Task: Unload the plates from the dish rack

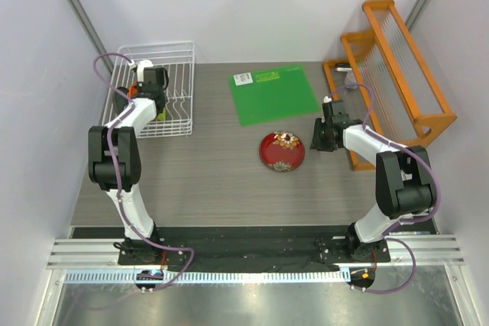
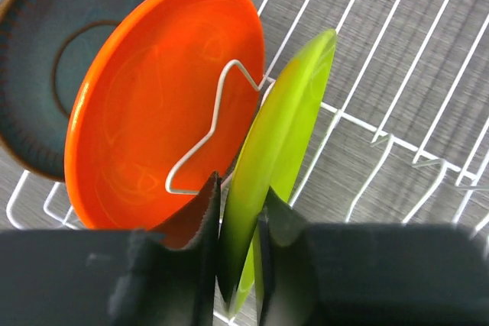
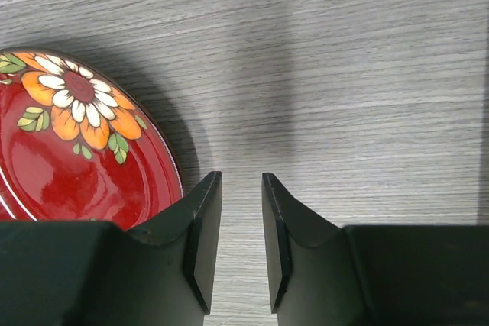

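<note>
My left end effector (image 2: 238,202) is pinching the lime green round plastic plate (image 2: 289,131)
My right end effector (image 3: 241,188) is slightly parted, empty, with the red floral round plate (image 3: 72,162) just left of it.

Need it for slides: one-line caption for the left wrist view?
The left hand grips the lime plate in the rack, orange plate and grey-blue plate beside it.

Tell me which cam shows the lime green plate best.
Left wrist: the lime green plate stands edge-on in the dish rack, its rim between the left pincer fingers. Top external shows only a green sliver; right wrist shows none.
</note>
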